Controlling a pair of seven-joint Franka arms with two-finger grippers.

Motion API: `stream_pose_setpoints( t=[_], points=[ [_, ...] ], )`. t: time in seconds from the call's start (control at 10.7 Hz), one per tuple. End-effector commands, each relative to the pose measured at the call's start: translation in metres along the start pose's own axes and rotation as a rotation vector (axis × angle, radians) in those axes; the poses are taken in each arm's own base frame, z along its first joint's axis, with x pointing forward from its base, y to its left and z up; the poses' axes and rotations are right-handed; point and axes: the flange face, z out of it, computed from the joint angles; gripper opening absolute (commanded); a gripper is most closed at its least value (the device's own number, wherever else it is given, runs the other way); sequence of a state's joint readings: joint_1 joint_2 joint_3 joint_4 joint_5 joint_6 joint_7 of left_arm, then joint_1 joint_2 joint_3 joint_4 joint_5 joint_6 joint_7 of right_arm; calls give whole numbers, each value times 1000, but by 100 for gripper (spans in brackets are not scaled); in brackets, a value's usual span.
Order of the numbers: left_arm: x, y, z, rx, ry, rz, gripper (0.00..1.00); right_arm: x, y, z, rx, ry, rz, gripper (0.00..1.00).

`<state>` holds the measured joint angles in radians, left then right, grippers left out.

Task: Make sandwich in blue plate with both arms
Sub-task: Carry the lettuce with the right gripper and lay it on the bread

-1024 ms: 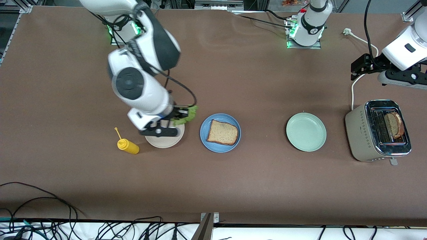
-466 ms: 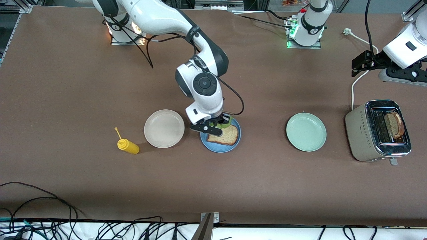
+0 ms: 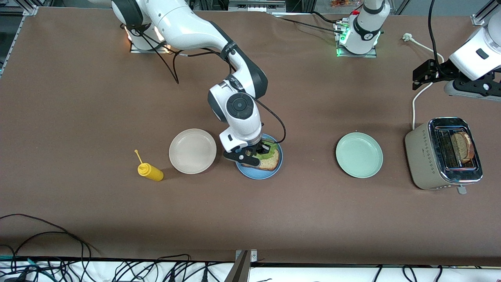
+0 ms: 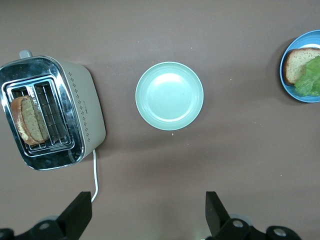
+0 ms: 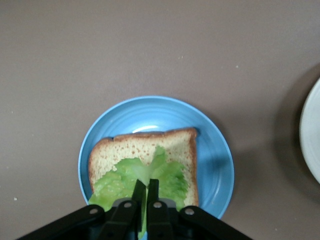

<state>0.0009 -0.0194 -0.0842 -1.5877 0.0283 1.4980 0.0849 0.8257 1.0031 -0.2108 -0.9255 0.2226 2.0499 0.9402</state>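
A wide brown counter [image 3: 98, 98] fills the view. Black cables [image 3: 47, 250] tangle along its near edge, and metal framing [image 3: 256, 4] runs along its top edge.

three plates [image 3: 192, 150], two bread slices [image 3: 271, 159], one toaster [image 3: 443, 153]

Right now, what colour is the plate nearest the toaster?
Pale green. The plate beside the toaster shows best in the left wrist view.
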Motion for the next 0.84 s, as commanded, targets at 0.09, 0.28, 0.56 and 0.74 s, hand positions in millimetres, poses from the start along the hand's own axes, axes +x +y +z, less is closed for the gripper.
stream_pose_setpoints(
  t=[0.09,0.28,0.56,0.74],
  points=[
    [-5,-15,-15,-1,19,-40,100,23,6,4,24,33,-57,100],
    [-2,-16,-13,-2,16,-42,100,37,14,2,11,57,-153,100],
    [-3,-17,-13,-3,16,-34,100,66,36,-10,-5,65,-297,100],
    [-3,-29,-10,-54,15,-63,100,116,85,-32,-16,50,-423,100]
  ],
)
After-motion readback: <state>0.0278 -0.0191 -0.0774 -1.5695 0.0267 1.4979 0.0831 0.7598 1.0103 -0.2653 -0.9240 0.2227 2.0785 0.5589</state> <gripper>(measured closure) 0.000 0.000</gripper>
